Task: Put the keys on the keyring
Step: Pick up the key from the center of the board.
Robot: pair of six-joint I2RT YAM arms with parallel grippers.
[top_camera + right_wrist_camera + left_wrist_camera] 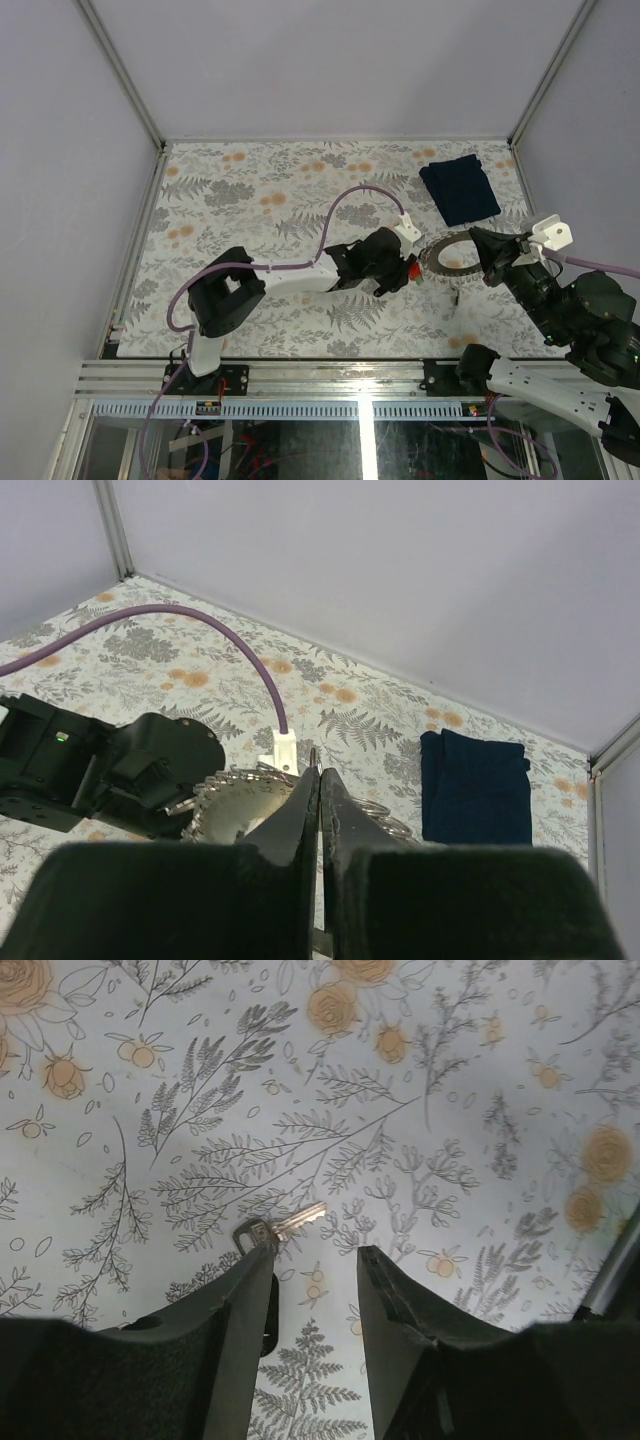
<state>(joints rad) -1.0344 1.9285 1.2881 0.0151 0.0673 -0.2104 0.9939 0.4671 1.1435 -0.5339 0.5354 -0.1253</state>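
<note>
The keyring is a silvery chain loop held in the air right of centre. It also shows in the right wrist view. My right gripper is at the loop's right side. In its wrist view it is shut, with a thin metal edge of the ring pinched between the pads. My left gripper stands open just above the table. A small key lies flat, its dark head at my left fingertip.
A folded dark blue cloth lies at the back right, also in the right wrist view. A small dark item lies on the table in front of the loop. The left arm's purple cable arcs over the middle.
</note>
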